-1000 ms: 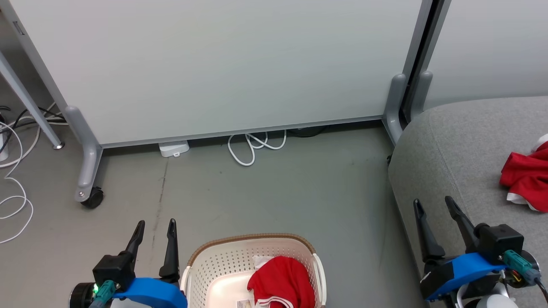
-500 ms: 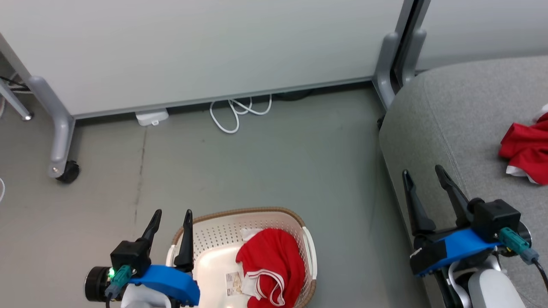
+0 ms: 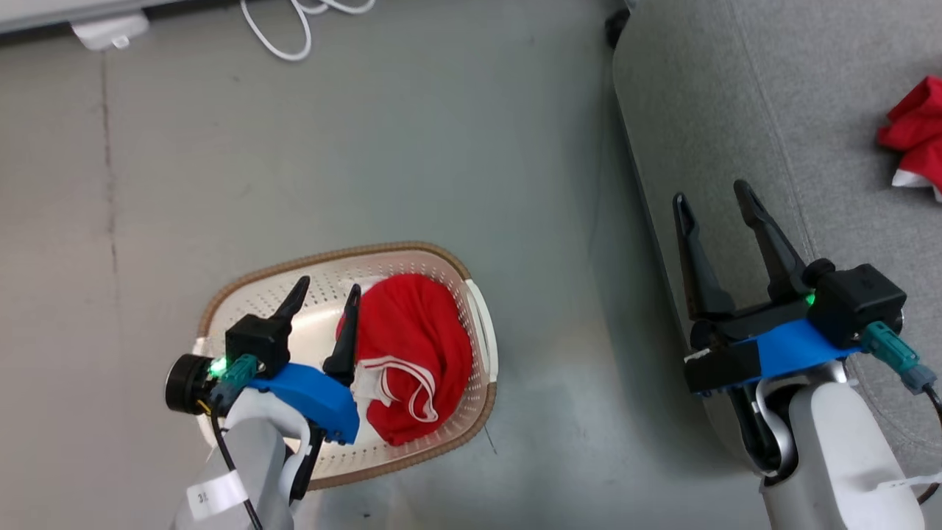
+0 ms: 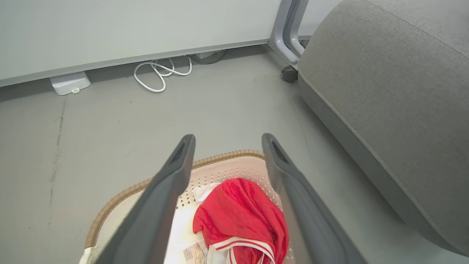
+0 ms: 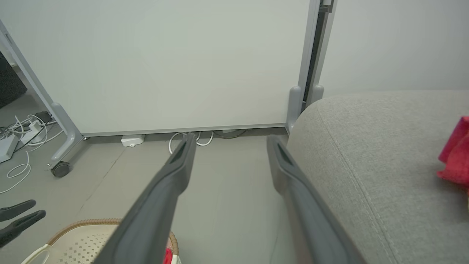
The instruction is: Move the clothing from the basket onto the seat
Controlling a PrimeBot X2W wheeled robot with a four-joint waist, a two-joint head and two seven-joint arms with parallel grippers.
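I'm hovering the left claw (image 3: pixel 330 284), released, over the red garment (image 3: pixel 416 327) lying in the basket (image 3: pixel 324 255); the right claw (image 3: pixel 709 191) is idling released beside the seat (image 3: pixel 706 96). Next, I reckon: dipping and pinching cloth.

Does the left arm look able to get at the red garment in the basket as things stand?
Probably yes: the left gripper hangs open above the basket, and nothing covers the red garment lying just beside its fingers.

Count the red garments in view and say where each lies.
2. One red garment lies in the basket. The second red garment lies on the sofa, at the head view's right edge. More may be hidden underneath.
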